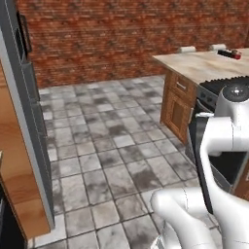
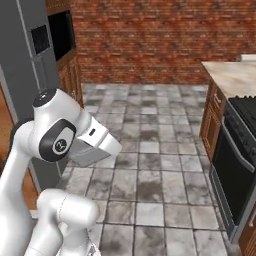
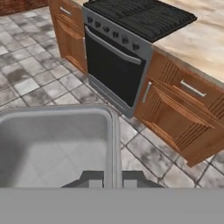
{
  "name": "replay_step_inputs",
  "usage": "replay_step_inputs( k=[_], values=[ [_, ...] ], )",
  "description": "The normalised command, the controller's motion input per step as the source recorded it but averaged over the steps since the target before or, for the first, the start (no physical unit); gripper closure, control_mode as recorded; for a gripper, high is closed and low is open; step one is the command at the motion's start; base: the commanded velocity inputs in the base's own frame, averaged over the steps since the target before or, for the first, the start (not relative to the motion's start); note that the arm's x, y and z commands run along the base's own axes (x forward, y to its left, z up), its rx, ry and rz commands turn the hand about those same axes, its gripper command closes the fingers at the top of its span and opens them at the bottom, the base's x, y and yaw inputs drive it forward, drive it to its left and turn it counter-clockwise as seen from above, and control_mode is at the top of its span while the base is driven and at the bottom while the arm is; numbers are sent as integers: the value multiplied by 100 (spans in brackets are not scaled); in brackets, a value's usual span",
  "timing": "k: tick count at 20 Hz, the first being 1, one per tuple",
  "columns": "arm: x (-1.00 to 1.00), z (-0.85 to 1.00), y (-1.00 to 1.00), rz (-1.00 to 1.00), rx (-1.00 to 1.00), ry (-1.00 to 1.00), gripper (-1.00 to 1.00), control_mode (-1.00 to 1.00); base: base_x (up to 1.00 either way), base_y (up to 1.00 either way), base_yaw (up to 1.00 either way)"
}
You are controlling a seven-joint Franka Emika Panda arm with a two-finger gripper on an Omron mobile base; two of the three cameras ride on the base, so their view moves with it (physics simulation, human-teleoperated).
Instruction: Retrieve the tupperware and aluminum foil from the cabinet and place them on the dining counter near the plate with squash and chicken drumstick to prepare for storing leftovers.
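My gripper (image 3: 113, 183) is shut on the right wall of the tupperware (image 3: 52, 140), a grey tub with rounded corners that I hold above the tiled floor. In the right base view the tupperware (image 2: 84, 153) hangs under the white hand. The aluminum foil (image 1: 229, 53), a slim black box with a red end, lies at the far end of the dining counter (image 1: 204, 65). That dining counter (image 3: 203, 41) stands to the right of the tub, apart from it. The plate and the wall cabinet are out of view.
A black cooktop (image 3: 140, 15) and a dark oven front (image 3: 111, 65) are set in the island, with wooden drawers (image 3: 188, 92) beside them. A tall grey fridge (image 2: 25, 75) stands on the left. Open tiled floor (image 2: 150, 145) lies between them, with a brick wall (image 1: 121, 34) behind.
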Motion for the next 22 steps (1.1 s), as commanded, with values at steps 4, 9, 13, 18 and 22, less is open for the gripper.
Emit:
replay_step_inputs(
  k=[4,9,13,18,22],
  values=[
    [0,0,0,0,0,0,100,100,100,0,-25],
    [0,0,0,0,0,0,100,100,100,7,-23],
    [0,0,0,0,0,0,100,100,100,13,-22],
    [0,0,0,0,0,0,100,100,100,22,-21],
    [0,0,0,0,0,0,100,100,100,32,-18]
  ],
)
